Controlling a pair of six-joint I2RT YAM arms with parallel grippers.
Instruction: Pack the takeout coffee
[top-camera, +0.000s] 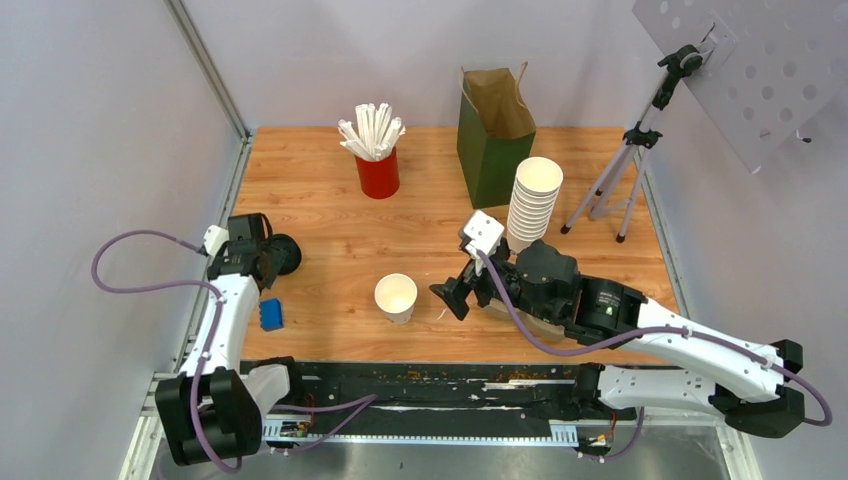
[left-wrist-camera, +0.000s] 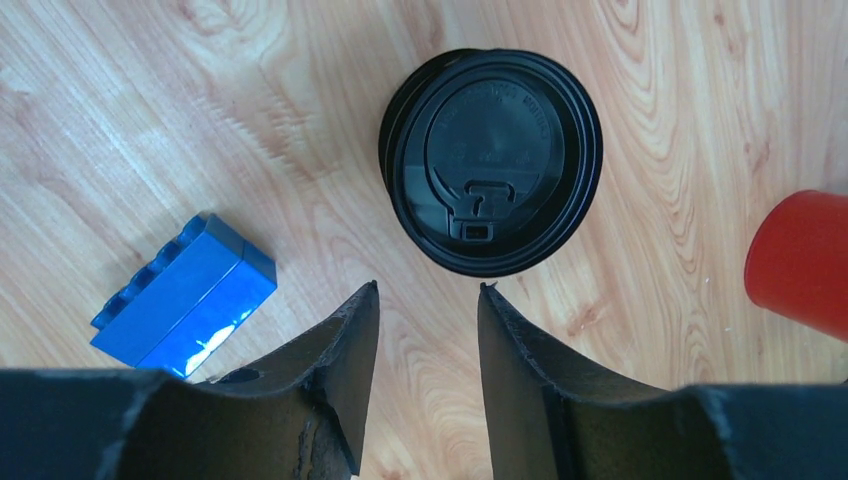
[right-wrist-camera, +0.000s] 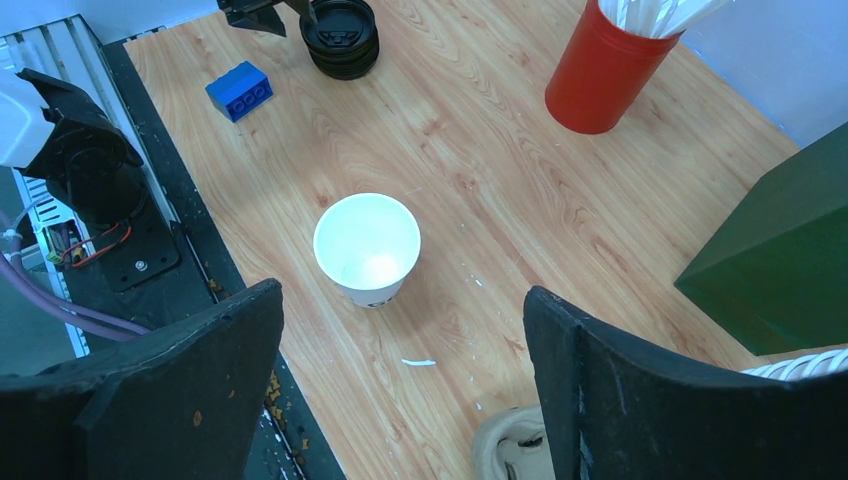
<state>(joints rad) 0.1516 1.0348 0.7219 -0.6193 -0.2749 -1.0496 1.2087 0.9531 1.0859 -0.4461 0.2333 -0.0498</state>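
Top view: the lidless cup stands mid-bench, with the lids well apart at its 9 o'clock. Left wrist view: the left tool is half spread and empty, lids at 12 o'clock; their count is unreadable, so a pinch could lift several. Right wrist view: the right tool is spread wide and empty, cup ahead at 12 o'clock; a hard squeeze could crush or tip it.

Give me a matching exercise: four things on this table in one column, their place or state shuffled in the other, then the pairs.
1. black lids
2. lone white cup
3. red cup
4. green bag

A. holds white straws
B. stands open at the back
C. lidless, alone in the middle
D. just ahead of the left fingers

Pairs: 1-D, 2-C, 3-A, 4-B.
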